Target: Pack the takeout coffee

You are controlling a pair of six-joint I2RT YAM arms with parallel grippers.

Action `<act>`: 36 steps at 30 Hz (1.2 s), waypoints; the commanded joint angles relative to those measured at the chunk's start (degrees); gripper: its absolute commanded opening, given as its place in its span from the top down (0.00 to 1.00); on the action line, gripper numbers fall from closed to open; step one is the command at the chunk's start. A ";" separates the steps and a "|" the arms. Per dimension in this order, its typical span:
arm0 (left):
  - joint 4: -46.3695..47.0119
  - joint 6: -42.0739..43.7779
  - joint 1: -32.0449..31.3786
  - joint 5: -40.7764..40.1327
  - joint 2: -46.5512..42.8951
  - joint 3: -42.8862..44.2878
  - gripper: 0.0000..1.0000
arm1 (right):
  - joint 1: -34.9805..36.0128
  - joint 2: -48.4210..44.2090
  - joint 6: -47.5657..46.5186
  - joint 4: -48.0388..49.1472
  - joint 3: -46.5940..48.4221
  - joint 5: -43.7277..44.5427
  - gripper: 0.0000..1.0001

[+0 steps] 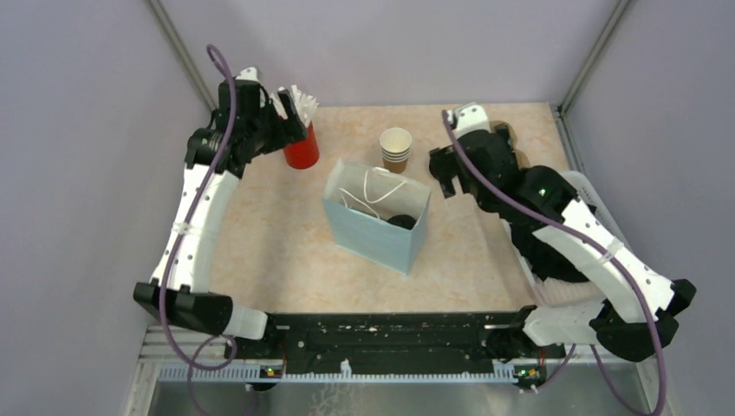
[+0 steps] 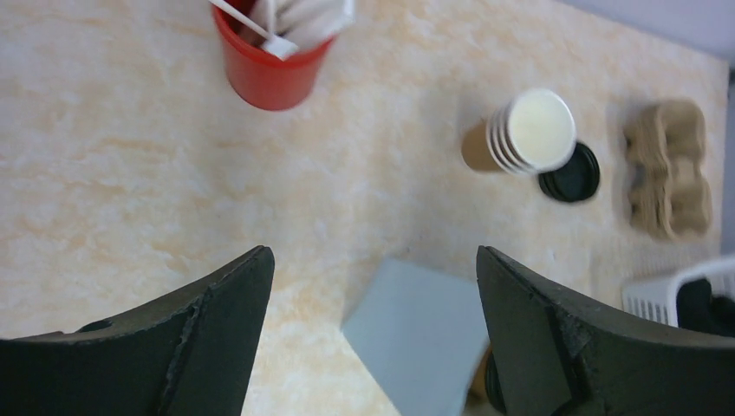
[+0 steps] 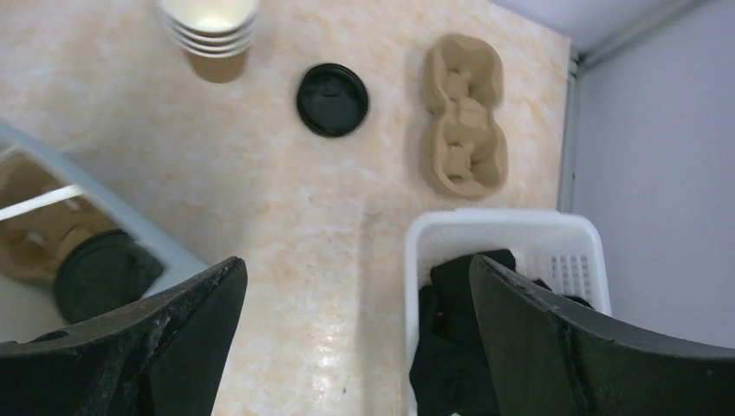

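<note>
The takeout coffee (image 1: 400,221) sits down inside the pale blue bag (image 1: 368,238) mid-counter, only its black lid showing. I'd judge the packing itself done, with extras or a withdrawal to come.

The left claw (image 2: 373,251) hovers gaping and empty at the bag's 10 o'clock, right by the red cup (image 1: 302,149) of straws. Taking a straw would mean a long reach forward and down and a careful pinch.

The right claw (image 3: 356,260), also spread and empty, hangs at 2 o'clock. The stack of cups (image 1: 395,147) stands at 12, near the bag's rim. The white basket (image 3: 503,227) crowds the counter's (image 1: 277,234) 3 o'clock edge. Open room lies at 8 o'clock.
</note>
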 commanded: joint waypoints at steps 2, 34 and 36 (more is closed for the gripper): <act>15.03 -0.29 7.60 -0.44 6.68 1.05 0.05 | -8.61 -4.58 -1.34 6.28 -3.00 -8.11 0.01; 36.77 -3.68 20.81 7.56 33.08 3.73 0.74 | -20.18 -5.40 -9.47 7.63 -7.93 -20.61 0.01; 36.47 -3.71 20.82 7.61 32.74 4.02 0.80 | -20.21 -5.35 -9.39 7.49 -7.61 -20.88 0.01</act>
